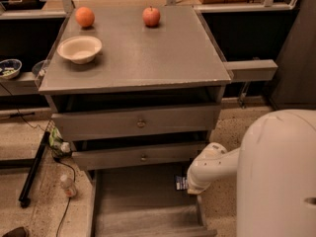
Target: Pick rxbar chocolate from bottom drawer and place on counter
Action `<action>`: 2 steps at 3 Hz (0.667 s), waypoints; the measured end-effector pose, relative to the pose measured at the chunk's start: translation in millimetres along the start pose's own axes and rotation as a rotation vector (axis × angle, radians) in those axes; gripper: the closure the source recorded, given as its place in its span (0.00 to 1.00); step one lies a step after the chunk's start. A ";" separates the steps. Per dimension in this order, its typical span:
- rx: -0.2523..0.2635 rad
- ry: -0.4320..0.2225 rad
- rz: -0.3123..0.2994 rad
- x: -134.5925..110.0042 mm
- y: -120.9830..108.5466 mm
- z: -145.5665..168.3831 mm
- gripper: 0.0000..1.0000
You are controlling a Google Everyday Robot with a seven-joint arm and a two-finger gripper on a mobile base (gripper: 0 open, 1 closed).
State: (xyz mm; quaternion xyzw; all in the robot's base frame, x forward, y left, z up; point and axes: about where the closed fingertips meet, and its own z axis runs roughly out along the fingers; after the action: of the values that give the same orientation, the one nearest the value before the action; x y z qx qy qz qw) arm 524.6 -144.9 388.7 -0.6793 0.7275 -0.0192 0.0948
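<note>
Warm overhead light on the counter (148,58); tool (186,185) (in the bottom drawer (140,194)) lies shadowed.

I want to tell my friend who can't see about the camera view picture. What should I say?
A white robot arm reaches its tool down into the open bottom drawer, holding a small dark rxbar chocolate. On the grey counter above sit a pale bowl, an orange and a red apple.

One high camera faces down at the counter (148,58) from its near side. The gripper (187,185) sits near right, over the bottom drawer (138,204).
</note>
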 end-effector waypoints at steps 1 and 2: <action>0.004 0.009 -0.004 -2.1 -1.2 -8.2 1.00; 0.037 0.035 -0.008 -4.3 -4.2 -40.1 1.00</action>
State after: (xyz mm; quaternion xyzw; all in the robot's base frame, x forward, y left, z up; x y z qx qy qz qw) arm 522.5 -145.0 429.1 -0.6800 0.7257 -0.0450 0.0943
